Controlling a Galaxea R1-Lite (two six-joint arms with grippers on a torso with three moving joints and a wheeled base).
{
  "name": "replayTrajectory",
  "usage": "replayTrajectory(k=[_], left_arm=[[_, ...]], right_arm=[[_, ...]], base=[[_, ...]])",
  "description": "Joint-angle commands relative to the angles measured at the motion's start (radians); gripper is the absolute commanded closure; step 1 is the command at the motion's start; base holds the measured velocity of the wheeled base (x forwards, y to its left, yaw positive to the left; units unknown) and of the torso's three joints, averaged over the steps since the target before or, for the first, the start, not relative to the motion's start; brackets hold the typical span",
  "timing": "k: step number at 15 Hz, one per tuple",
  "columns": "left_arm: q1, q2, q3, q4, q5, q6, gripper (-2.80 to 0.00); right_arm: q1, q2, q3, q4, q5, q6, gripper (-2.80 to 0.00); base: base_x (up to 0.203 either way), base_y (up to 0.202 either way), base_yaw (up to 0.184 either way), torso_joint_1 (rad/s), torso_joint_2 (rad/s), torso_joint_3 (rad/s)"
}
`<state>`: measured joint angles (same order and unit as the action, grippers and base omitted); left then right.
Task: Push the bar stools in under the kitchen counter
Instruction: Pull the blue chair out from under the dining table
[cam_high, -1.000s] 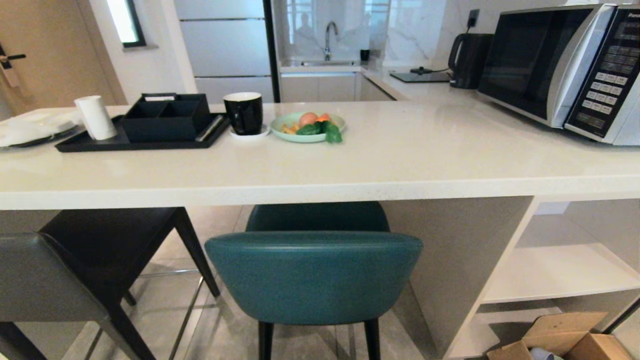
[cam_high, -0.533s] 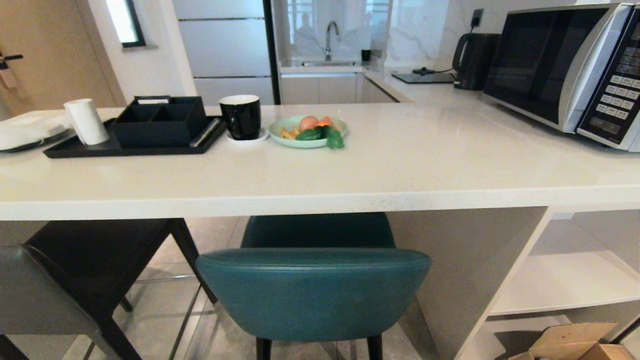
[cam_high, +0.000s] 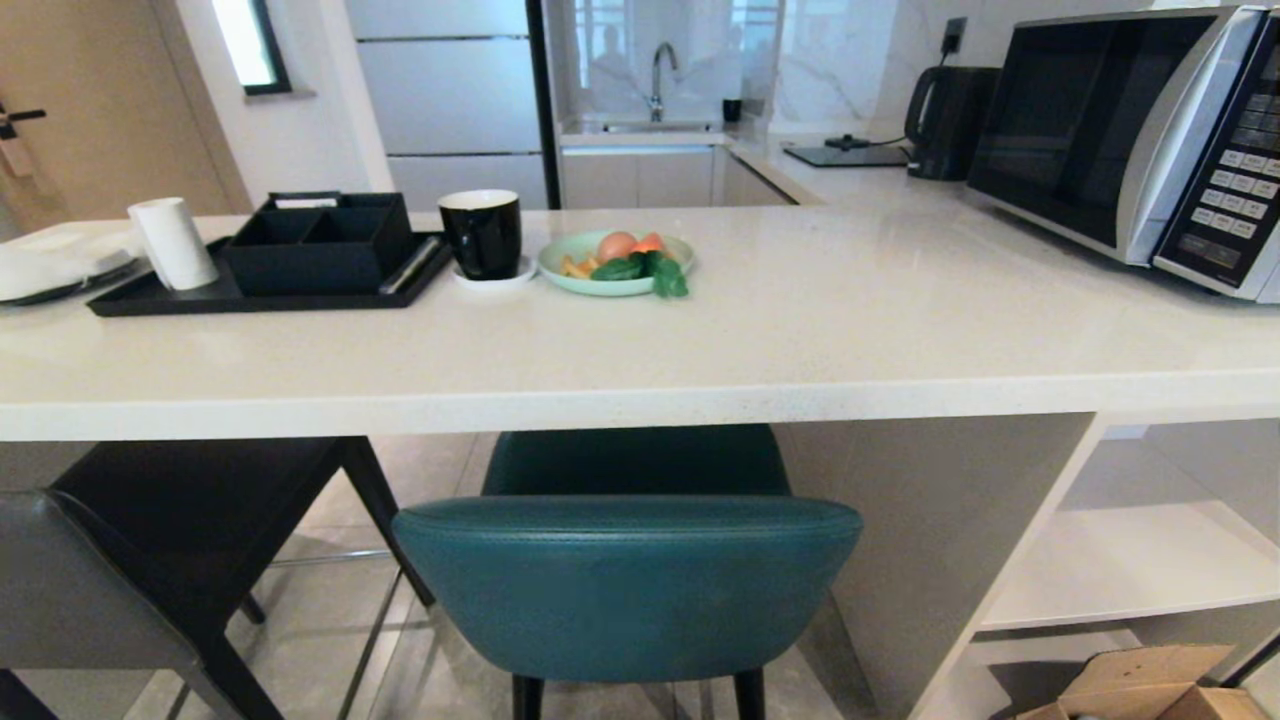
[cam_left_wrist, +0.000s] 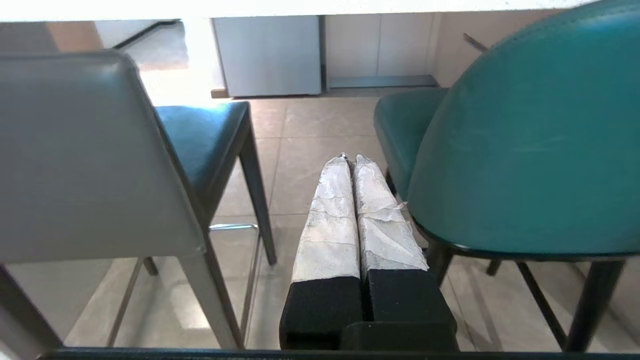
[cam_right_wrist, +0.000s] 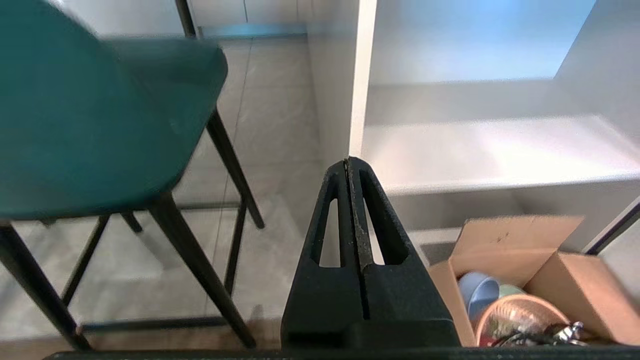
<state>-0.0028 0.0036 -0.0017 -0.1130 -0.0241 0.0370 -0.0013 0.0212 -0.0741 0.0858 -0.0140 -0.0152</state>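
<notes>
The teal bar stool (cam_high: 627, 585) stands before me with its seat partly under the white kitchen counter (cam_high: 640, 340) and its curved back outside the edge. The grey bar stool (cam_high: 80, 590) stands to its left, seat also partly beneath the top. Neither arm shows in the head view. My left gripper (cam_left_wrist: 349, 159) is shut and empty, low in the gap between the grey stool (cam_left_wrist: 80, 155) and the teal stool (cam_left_wrist: 525, 145). My right gripper (cam_right_wrist: 348, 162) is shut and empty, between the teal stool (cam_right_wrist: 85, 115) and the counter's white end panel (cam_right_wrist: 361, 75).
On the counter sit a black tray with an organiser (cam_high: 270, 265), a black mug (cam_high: 483, 233), a green plate of food (cam_high: 615, 262) and a microwave (cam_high: 1130, 130). White shelves (cam_high: 1130, 560) open at the right end. A cardboard box of dishes (cam_right_wrist: 520, 295) lies on the floor.
The whole head view has shifted: counter and stools now look nearer and lower in the picture than a second ago. Since half a second ago nothing has changed.
</notes>
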Motion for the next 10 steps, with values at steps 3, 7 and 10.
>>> replayTrajectory(k=[3,7,10], left_arm=[[-0.002,0.203,-0.133,0.002,-0.050,-0.020,0.00],[-0.007,0.720,-0.211,-0.306,-0.070,-0.057,0.00],[-0.039,1.052,-0.189,-0.669,-0.076,-0.038,0.00]], right_arm=[[0.002,0.339,-0.177,-0.034,0.006,0.091,0.00],[0.007,0.834,-0.227,-0.353,0.010,0.134,0.00],[0.051,1.187,-0.208,-0.740,0.010,0.142,0.00]], base=[[0.000,0.000,0.000,0.000,0.00,0.000],[0.000,0.000,0.000,0.000,0.00,0.000],[0.000,0.000,0.000,0.000,0.00,0.000]])
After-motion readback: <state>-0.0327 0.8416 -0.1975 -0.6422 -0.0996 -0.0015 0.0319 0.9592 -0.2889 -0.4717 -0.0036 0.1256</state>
